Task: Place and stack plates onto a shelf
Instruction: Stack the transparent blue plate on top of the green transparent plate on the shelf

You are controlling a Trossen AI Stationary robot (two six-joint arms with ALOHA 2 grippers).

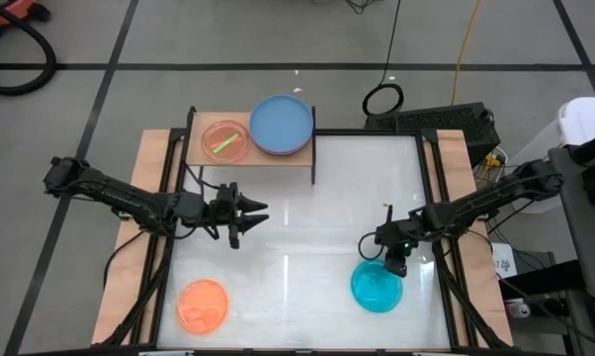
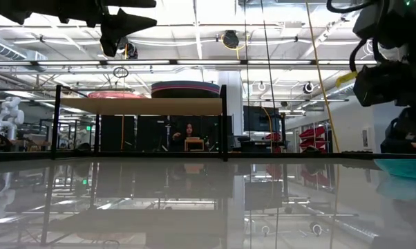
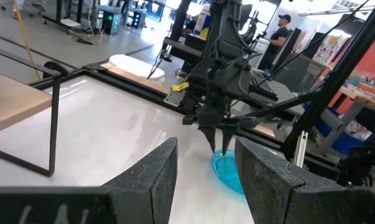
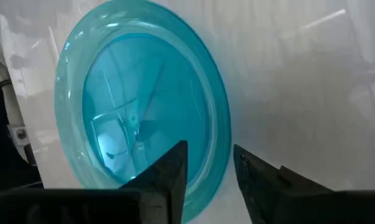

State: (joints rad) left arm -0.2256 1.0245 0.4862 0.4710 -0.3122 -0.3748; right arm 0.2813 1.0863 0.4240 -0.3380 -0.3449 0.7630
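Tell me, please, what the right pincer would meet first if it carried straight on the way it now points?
Most likely the cyan plate. The right pincer points down at the table, its fingers apart on either side of that plate's near rim, so it would probably meet the rim first, or the white tabletop beside it; depth is unclear.

plates on table: 2 — orange plate, cyan plate
plates on shelf: pink plate, plus blue-topped stack, stack count unclear
arms: 2
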